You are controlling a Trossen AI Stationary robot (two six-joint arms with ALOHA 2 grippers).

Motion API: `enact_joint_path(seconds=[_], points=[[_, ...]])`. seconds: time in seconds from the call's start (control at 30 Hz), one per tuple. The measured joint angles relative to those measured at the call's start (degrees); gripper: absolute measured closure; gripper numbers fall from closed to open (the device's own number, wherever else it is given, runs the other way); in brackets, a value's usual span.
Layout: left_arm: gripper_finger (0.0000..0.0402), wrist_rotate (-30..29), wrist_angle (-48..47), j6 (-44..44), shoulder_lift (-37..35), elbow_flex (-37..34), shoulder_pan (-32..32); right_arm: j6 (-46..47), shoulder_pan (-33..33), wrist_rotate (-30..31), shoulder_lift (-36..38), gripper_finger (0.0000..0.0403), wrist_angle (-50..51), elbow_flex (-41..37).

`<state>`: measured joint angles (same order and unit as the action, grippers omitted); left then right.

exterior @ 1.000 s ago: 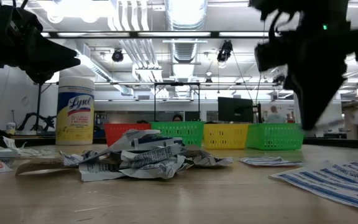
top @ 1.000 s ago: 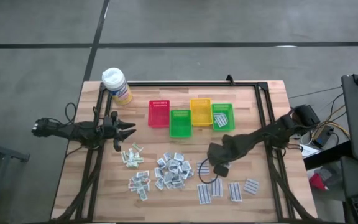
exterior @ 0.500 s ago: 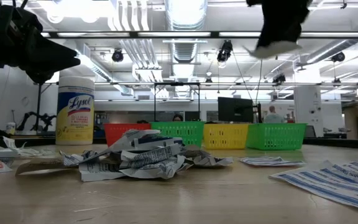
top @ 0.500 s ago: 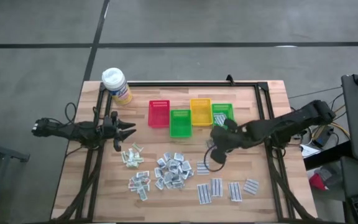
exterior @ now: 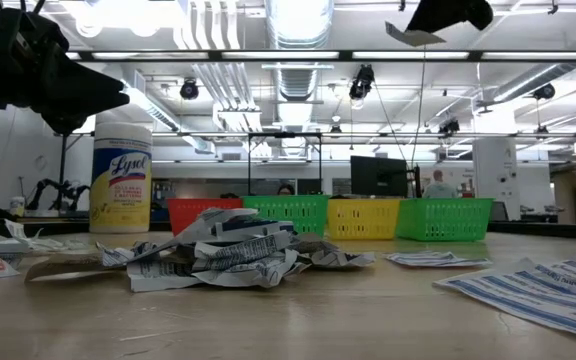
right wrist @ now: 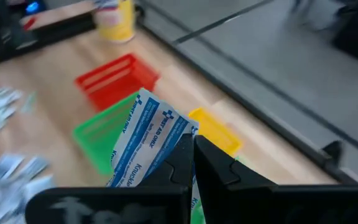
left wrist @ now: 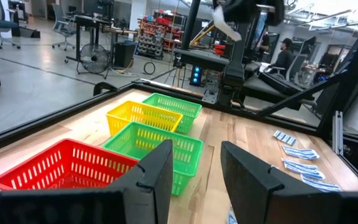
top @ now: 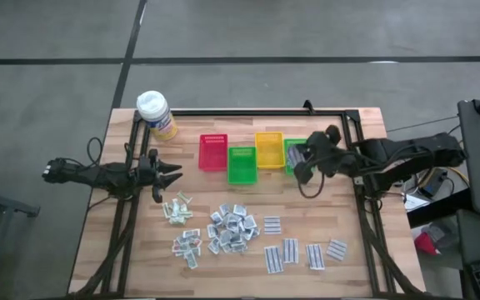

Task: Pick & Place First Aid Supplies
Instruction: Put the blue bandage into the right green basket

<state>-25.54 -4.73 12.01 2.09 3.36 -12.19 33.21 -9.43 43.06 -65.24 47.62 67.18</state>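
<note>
hovering above the far-right green bin (top: 299,156), the right gripper (top: 300,158) clamps 1 blue-striped packet (right wrist: 146,138). the left gripper (top: 173,172) waits with fingers apart.

So up near the top left corner of the wooden worktop (top: 140,250) there's a yellow Lysol wipes canister (top: 156,114) with a white cap, standing upright. Toward the middle top sit four little plastic bins in a staggered row: red bin (top: 213,152), green bin (top: 242,165) set a bit lower, yellow bin (top: 268,149), then another green one (top: 292,150). A black frame (top: 248,113) runs round the worktop. Grey floor (top: 307,33) beyond.
</note>
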Motion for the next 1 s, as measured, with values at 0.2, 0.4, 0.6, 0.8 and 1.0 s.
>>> enact_joint_path(seconds=[0.2, 0.4, 0.6, 0.8, 1.0], points=[[0.0271, 0.00, 0.01, 0.00, 0.00, 0.00, -0.01, -0.72, 3.30, 6.27, -0.16, 0.0394, 0.11, -0.07], [0.0271, 0.00, 0.00, 0.00, 0.00, 0.00, 0.00, -0.88, 7.49, 6.68, -2.48, 0.0394, 0.17, -0.24], [0.0271, -0.01, 0.00, 0.00, 0.00, 0.00, -0.02, -0.90, 10.94, 6.61, -5.91, 0.0394, 0.58, -0.66], [0.0271, -0.01, 0.00, -0.02, 0.00, 0.00, -0.02, -0.72, 13.02, 6.24, -10.05, 0.0394, 4.45, -0.88], [0.0271, 0.00, -0.02, -0.02, 0.00, 0.00, -0.02, -0.35, 13.90, 5.91, -14.50, 0.0394, 7.55, -0.98]])
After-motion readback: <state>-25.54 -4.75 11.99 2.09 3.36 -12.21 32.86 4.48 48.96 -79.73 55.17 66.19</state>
